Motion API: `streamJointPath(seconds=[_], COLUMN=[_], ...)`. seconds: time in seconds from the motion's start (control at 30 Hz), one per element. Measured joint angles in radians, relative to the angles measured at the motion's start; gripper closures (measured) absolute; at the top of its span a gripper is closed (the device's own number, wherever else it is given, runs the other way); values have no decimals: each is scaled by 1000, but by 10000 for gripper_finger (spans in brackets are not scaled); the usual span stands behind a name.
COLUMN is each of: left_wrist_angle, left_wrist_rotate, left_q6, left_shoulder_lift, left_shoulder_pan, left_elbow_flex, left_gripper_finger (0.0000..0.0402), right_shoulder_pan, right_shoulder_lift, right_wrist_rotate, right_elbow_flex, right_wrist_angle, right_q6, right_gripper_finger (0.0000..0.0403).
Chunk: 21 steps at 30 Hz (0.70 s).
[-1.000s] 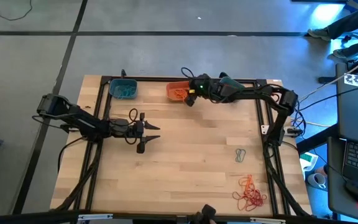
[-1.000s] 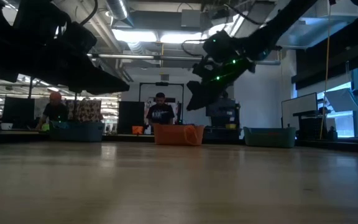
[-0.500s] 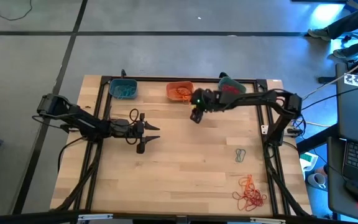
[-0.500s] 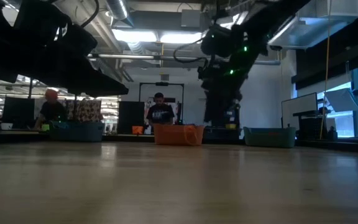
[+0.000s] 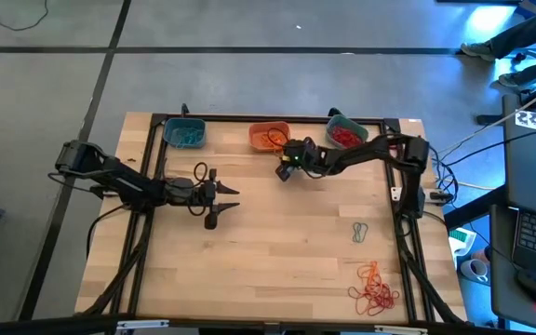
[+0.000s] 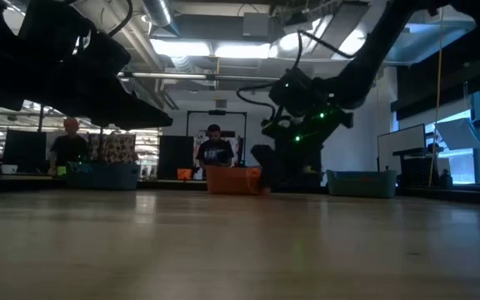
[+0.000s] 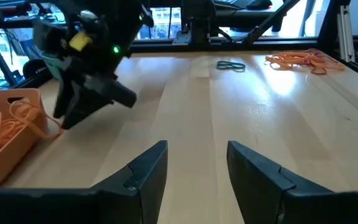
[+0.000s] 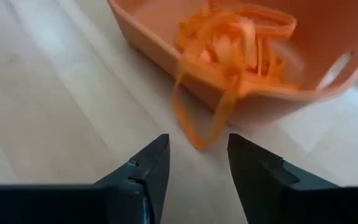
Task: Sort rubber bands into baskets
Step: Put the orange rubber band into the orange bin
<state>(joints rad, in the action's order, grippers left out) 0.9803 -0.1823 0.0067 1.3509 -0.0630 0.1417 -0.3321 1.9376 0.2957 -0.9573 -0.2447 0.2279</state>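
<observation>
The right hand [image 8: 196, 163] has dropped low beside the orange basket [image 8: 166, 46] since a second ago, fingers parted and empty. One orange rubber band [image 8: 194, 118] droops over the basket's rim toward the counter [image 8: 55, 106], long axis hanging downward, so this drop looks unfinished. Farther off, the left hand [image 5: 226, 198] waits open, holding nothing. Unsorted bands [image 5: 374, 288] remain at the counter's near right corner.

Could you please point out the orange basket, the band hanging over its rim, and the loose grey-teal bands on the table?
orange basket [image 8: 166, 53]: right wrist view, outer wall.
hanging orange band [image 8: 188, 124]: right wrist view, drooping loop.
grey-teal bands [image 5: 359, 232]: high view, middle of the pair.
</observation>
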Motion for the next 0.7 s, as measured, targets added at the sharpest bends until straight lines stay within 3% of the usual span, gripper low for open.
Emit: streamJointPath(seconds=[0.2, 0.43, 0.7], left_wrist_angle=[-3, -4, -5], left_wrist_rotate=[-3, -3, -3], left_q6=[0, 0, 1], left_shoulder_lift=[0, 0, 0], left_shoulder_pan=[0, 0, 0], left_elbow_flex=[0, 0, 0], left_gripper_finger=[238, 238, 237], right_shoulder_pan=[-3, -2, -1], right_shoulder_lift=[39, 40, 15], right_wrist_rotate=[27, 120, 78], right_elbow_flex=[1, 1, 1], right_wrist_angle=[-81, -102, -101], right_q6=[-29, -110, -128], right_gripper_finger=[285, 394, 398])
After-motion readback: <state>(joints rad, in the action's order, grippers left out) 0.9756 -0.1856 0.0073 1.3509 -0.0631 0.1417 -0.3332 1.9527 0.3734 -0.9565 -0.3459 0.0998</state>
